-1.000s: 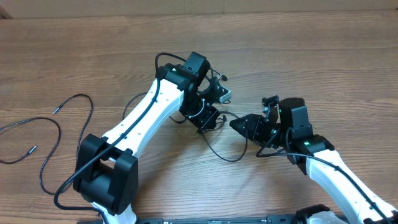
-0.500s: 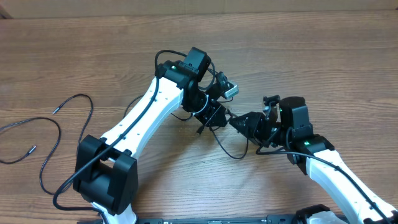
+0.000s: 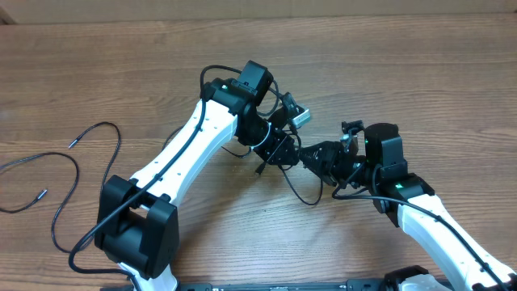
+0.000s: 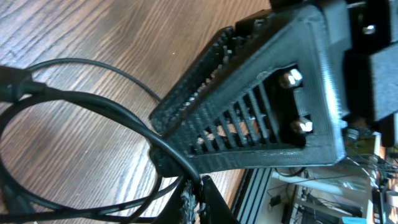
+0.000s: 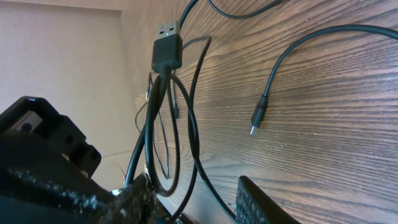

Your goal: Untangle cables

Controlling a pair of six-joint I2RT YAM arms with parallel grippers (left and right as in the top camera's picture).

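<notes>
The bench [image 3: 420, 73] is lit evenly from above, with faint shadows. In both wrist views the nearest parts are blurred and softened.

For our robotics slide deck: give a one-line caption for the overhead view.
Left gripper and right gripper meet at a tangle of black cables; a loose cable lies apart.

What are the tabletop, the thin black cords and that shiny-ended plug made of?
Tabletop: wood or wood-look laminate, matte, grain lines visible.
Cords: probably rubbery plastic sheath, smooth, bending in loose loops.
USB plug: black moulded plastic body, silvery metal-looking tip.
</notes>
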